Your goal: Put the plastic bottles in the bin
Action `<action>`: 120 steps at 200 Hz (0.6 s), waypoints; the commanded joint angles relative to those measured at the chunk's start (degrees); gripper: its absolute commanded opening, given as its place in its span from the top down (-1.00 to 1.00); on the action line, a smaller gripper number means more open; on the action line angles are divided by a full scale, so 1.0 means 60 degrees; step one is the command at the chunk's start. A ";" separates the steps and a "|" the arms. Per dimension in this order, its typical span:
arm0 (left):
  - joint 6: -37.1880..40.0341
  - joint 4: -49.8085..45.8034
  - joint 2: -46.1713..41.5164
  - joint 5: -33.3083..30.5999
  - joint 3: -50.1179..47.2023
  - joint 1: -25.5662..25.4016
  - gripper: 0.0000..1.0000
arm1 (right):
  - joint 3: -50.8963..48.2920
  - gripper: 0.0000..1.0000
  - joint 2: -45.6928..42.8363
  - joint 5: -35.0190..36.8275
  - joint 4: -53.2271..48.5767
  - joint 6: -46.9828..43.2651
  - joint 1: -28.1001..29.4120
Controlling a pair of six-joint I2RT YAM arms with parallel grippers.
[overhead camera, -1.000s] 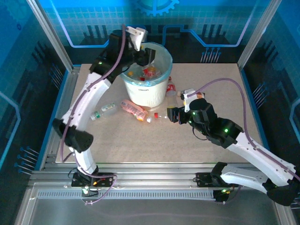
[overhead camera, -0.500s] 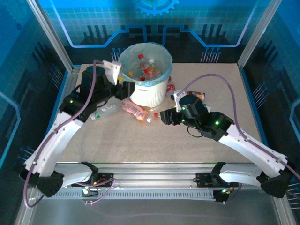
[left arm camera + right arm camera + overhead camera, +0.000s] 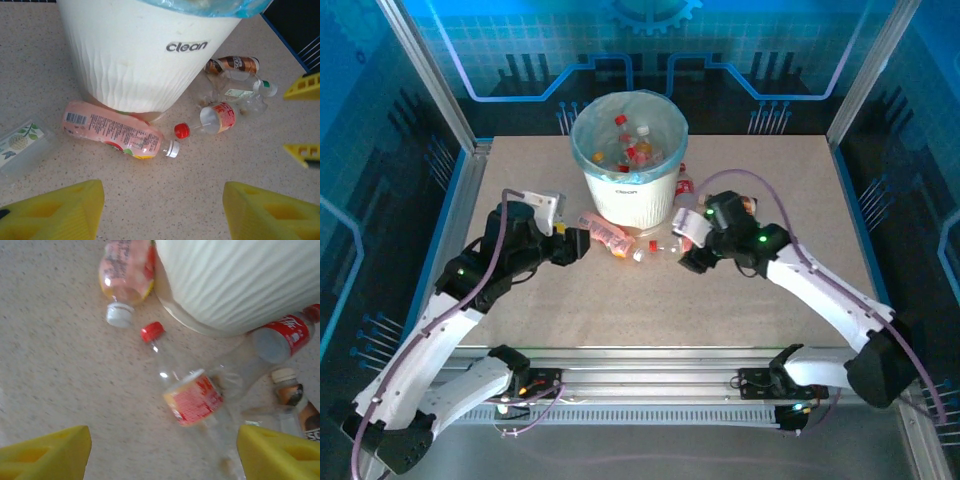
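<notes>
As the left gripper (image 3: 160,210) hung wide and empty, the right gripper (image 3: 160,455), wider still, needed to straddle the clear bottle (image 3: 192,400) at its label before closing.

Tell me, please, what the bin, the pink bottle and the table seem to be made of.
Bin: likely moulded plastic, matt white; its wall is evenly ribbed with printed lettering.
Pink bottle: thin translucent plastic, glossy; highlights show and the pink contents or tint glow through.
Table: speckled beige, matt surface, perhaps laminate or composite board; the look leaves it open.
</notes>
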 commanded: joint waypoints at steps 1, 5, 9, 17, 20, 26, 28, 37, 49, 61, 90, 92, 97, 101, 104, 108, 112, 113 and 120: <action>0.0325 0.0518 -0.0155 0.0634 -0.0258 0.0034 -0.31 | -0.0411 -0.56 -0.0512 -0.2687 0.1177 -0.2780 -0.1275; 0.0401 0.0581 -0.0137 0.0744 -0.0296 0.0033 -0.31 | -0.0415 -0.55 -0.0483 -0.2922 0.1148 -0.3060 -0.1457; 0.0527 0.0635 -0.0124 0.0887 -0.0335 0.0031 -0.31 | -0.0416 -0.56 -0.0420 -0.3085 0.1061 -0.3414 -0.1571; 0.0774 0.0757 -0.0104 0.1224 -0.0399 0.0041 -0.31 | -0.0415 -0.56 -0.0257 -0.3198 0.0902 -0.4151 -0.1738; 0.0881 0.0792 -0.0093 0.1373 -0.0415 0.0038 -0.31 | -0.0416 -0.56 -0.0187 -0.3175 0.0894 -0.4380 -0.1804; 0.1120 0.0863 -0.0041 0.1672 -0.0446 0.0034 -0.31 | -0.0405 -0.57 -0.0016 -0.3161 0.0875 -0.4724 -0.1952; 0.1212 0.0880 -0.0030 0.1779 -0.0459 0.0033 -0.31 | -0.0380 -0.57 0.0059 -0.3163 0.0852 -0.4840 -0.2006; 0.1618 0.1013 -0.0004 0.2270 -0.0537 0.0033 -0.31 | -0.0234 -0.57 0.0408 -0.3302 0.0659 -0.5307 -0.2311; 0.2175 0.1156 -0.0016 0.2917 -0.0676 0.0034 -0.33 | -0.0133 -0.56 0.0892 -0.3441 0.0678 -0.5770 -0.2707; 0.2727 0.1296 -0.0053 0.3580 -0.0829 0.0020 -0.35 | -0.0075 -0.56 0.1359 -0.3570 0.0662 -0.6266 -0.2953; 0.4465 0.1457 -0.0231 0.5093 -0.1325 -0.0083 -0.39 | 0.0261 -0.55 0.2438 -0.3600 0.0744 -0.6738 -0.3202; 0.4568 0.1456 -0.0242 0.5157 -0.1348 -0.0099 -0.39 | 0.0314 -0.56 0.2525 -0.3599 0.0710 -0.6750 -0.3204; 0.4821 0.1436 -0.0258 0.5317 -0.1424 -0.0139 -0.41 | 0.0436 -0.56 0.2707 -0.3613 0.0640 -0.6767 -0.3198; 0.5003 0.1427 -0.0279 0.5435 -0.1482 -0.0150 -0.45 | 0.0527 -0.55 0.2873 -0.3640 0.0619 -0.6779 -0.3205; 0.5124 0.1427 -0.0293 0.5525 -0.1530 -0.0174 -0.46 | 0.0575 -0.55 0.3010 -0.3646 0.0623 -0.6790 -0.3205; 0.5283 0.1416 -0.0308 0.5629 -0.1586 -0.0191 -0.46 | 0.0631 -0.55 0.3147 -0.3628 0.0640 -0.6784 -0.3185; 0.5479 0.1405 -0.0302 0.5711 -0.1638 -0.0213 -0.47 | 0.0677 -0.55 0.3289 -0.3588 0.0659 -0.6772 -0.3170; 0.5531 0.1401 -0.0291 0.5748 -0.1651 -0.0225 -0.47 | 0.0694 -0.55 0.3324 -0.3586 0.0659 -0.6770 -0.3165; 0.5783 0.1362 -0.0286 0.5878 -0.1711 -0.0282 -0.48 | 0.0779 -0.55 0.3521 -0.3530 0.0674 -0.6782 -0.3120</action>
